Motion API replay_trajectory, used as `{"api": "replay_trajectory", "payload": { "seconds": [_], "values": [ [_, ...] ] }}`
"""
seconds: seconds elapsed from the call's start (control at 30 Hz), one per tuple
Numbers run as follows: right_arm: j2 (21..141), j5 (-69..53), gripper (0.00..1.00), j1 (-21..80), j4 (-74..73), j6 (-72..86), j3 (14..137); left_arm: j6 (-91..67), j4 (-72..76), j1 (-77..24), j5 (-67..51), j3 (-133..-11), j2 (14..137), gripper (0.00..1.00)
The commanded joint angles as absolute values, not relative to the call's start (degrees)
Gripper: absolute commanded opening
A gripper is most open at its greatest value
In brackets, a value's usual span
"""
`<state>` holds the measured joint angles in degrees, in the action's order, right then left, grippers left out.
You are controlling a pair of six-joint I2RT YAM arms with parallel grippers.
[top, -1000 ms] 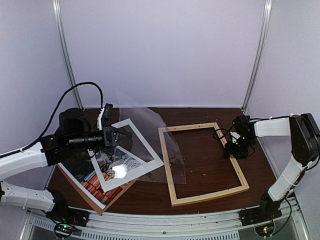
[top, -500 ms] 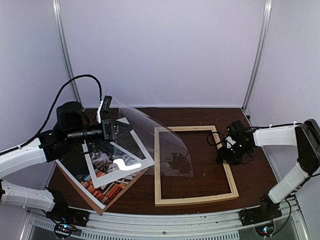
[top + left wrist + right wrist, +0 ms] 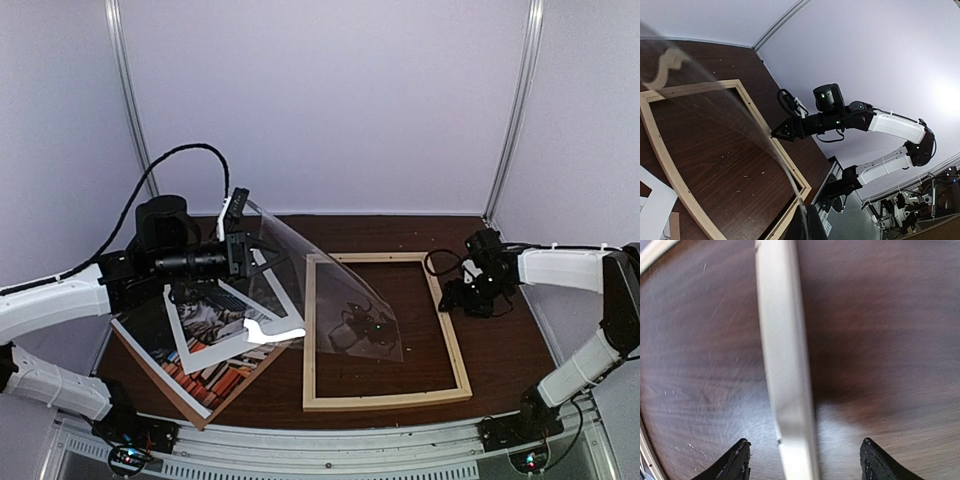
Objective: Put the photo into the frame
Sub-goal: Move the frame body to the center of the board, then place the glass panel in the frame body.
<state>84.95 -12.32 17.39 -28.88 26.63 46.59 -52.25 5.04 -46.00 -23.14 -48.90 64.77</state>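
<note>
The photo (image 3: 212,373), a cat on red books, lies at the left on a brown backing board (image 3: 190,412) with the white mat (image 3: 183,338) on top. The wooden frame (image 3: 385,398) lies flat at the table's middle and also shows in the left wrist view (image 3: 670,165). My left gripper (image 3: 250,255) is shut on one edge of a clear plastic sheet (image 3: 330,300), held above the mat; the sheet arches down onto the frame. In the left wrist view the sheet's edge (image 3: 785,172) runs into my fingers (image 3: 807,225). My right gripper (image 3: 462,300) is open, straddling the frame's right rail (image 3: 785,365).
Metal posts (image 3: 130,110) and purple walls stand close behind the table. The right arm's cable (image 3: 440,262) loops over the frame's far right corner. The table's front rail (image 3: 330,450) runs along the near edge.
My left gripper has risen and moved right, carrying the clear sheet over the frame. The frame has slid left and squared up. My right gripper has stayed at the right rail.
</note>
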Motion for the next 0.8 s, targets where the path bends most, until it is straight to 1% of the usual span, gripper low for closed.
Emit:
{"api": "replay_trajectory", "payload": {
  "seconds": [0.0,0.2,0.37,0.47,0.77],
  "values": [
    [82.02,-9.26,0.75,12.13,-32.39,22.59,49.96,-51.68,11.94,-48.64,-24.34,-54.43,68.07,0.0],
    [79.87,-10.01,0.75,2.48,-35.21,19.23,53.01,-48.83,12.84,-53.67,-26.03,-62.88,76.04,0.0],
    [77.69,-11.69,0.75,-3.81,-37.13,17.4,54.18,-43.94,10.65,-57.89,-28.86,-69.2,81.79,0.0],
    [76.81,-12.4,0.75,-5.54,-37.31,17.09,53.94,-45.14,12.05,-58.26,-28.16,-67.67,84.33,0.0],
    [77.68,-14.26,0.75,-5.89,-36.74,17.32,53.95,-57.28,14.94,-56.81,-17.01,-61.16,96.28,0.0]
  ]
}}
